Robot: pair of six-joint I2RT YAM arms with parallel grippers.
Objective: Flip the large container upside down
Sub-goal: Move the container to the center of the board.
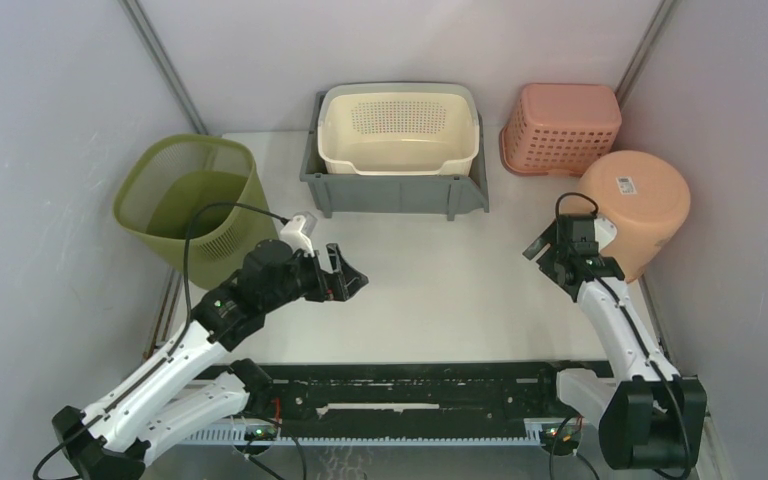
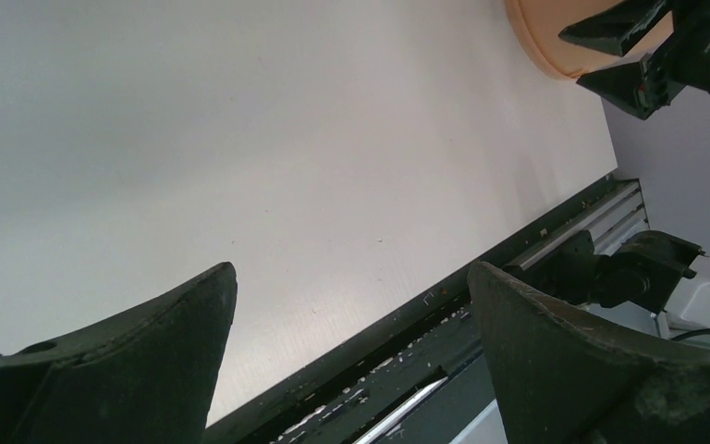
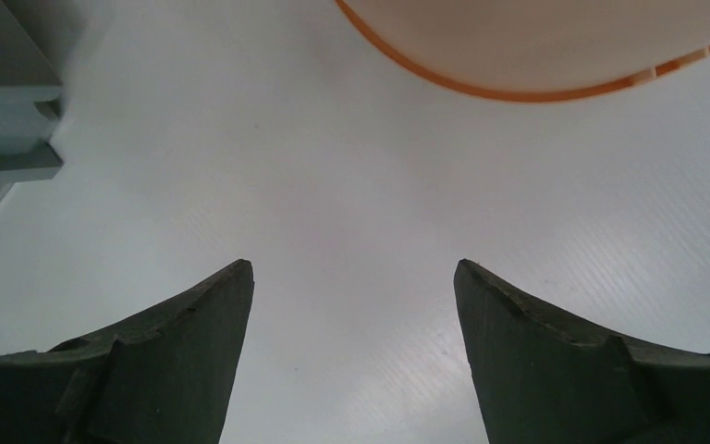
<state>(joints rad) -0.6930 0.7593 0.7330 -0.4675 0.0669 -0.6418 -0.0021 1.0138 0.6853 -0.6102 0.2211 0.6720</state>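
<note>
Bucket [image 1: 635,205] in peach, probably the large container, stands base-up to the right of the grey bin [image 1: 400,190]. That bin holds a cream basket [image 1: 400,160]. A pink crate [image 1: 563,128] sits right of the bin and a green wastebasket [image 1: 192,200] left of it. In front of the bin, the left gripper [image 1: 350,270] and right gripper [image 1: 545,258] hover with fingers apart and empty. The right one is just beside the bucket. Both wrist views show the bucket's rim down on the table [image 3: 333,213].

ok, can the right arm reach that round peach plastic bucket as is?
Probably yes. The right gripper is open beside the round peach plastic bucket, with only bare white table between them.
</note>
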